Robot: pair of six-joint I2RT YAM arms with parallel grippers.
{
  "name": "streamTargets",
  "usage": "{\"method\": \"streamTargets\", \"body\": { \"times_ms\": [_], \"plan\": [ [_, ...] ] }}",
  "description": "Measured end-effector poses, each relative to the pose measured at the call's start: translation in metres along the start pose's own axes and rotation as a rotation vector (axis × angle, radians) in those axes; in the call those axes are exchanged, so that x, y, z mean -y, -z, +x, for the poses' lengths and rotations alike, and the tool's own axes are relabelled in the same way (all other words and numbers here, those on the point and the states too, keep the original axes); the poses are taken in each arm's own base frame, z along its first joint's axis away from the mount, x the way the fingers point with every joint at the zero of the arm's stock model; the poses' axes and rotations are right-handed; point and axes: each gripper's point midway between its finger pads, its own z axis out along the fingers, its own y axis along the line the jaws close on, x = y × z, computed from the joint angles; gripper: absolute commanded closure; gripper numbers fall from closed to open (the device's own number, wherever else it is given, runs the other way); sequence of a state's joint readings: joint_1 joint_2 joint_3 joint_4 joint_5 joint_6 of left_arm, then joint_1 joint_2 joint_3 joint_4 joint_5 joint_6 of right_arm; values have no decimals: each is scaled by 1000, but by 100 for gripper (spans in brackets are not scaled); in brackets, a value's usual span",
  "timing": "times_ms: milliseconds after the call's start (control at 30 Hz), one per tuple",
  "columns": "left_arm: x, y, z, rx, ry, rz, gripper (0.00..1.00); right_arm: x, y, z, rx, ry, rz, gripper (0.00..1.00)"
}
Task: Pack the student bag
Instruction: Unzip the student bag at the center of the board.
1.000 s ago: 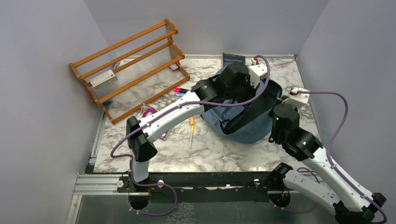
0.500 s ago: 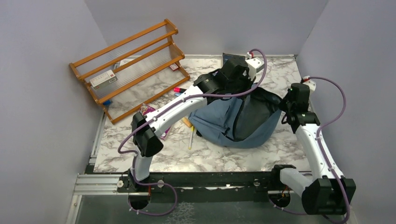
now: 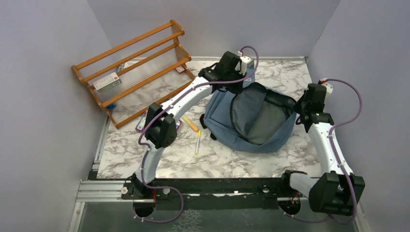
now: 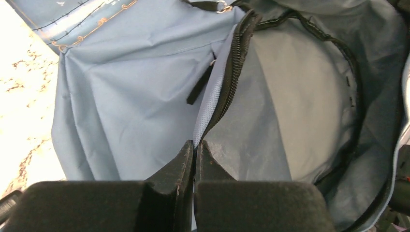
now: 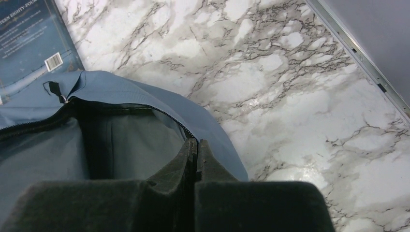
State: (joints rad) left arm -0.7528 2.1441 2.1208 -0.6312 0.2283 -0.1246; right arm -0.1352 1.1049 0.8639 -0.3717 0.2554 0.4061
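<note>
Marble-topped table [image 3: 232, 162], grey walls: the left gripper [image 4: 195, 145] is pinched tight on the zipper edge of the student bag [image 3: 220, 116]. The right gripper [image 5: 197, 142] is clamped on the opposite rim, and between them the mouth gapes (dark lining, nothing visible inside). The bag lies right of centre. The left arm arches to its far side, and the right arm rises bent beside it. Opening looks done; next, one gripper must release and fetch the pens [image 3: 197, 141].
</note>
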Motion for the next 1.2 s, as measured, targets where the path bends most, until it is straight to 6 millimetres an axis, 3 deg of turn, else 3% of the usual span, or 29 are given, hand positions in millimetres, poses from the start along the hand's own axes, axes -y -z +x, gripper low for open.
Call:
{"method": "streamTargets", "body": {
  "times_ms": [200, 333, 600, 700, 800, 933, 1067, 1200],
  "plan": [
    [-47, -5, 10, -12, 23, -40, 100, -3, 4, 1, 10, -27, -28, 90],
    [-75, -13, 33, -42, 49, -72, 100, -4, 12, 6, 14, -40, -55, 76],
    [-103, -29, 94, -133, 94, -110, 100, -14, 26, 9, 10, -64, -139, 53],
    [-107, -33, 103, -137, 97, -113, 94, -21, 37, 7, 12, -83, -189, 48],
    [-108, -36, 106, -127, 94, -113, 86, -34, 53, 7, 2, -112, -275, 47],
    [-112, -34, 108, -116, 90, -119, 67, -60, 76, 11, -52, -149, -440, 50],
    [-117, -28, 109, -104, 88, -141, 53, -90, 92, 30, -196, -177, -620, 57],
    [-120, -21, 112, -92, 82, -164, 48, -105, 95, 59, -358, -182, -715, 60]
  ]
}}
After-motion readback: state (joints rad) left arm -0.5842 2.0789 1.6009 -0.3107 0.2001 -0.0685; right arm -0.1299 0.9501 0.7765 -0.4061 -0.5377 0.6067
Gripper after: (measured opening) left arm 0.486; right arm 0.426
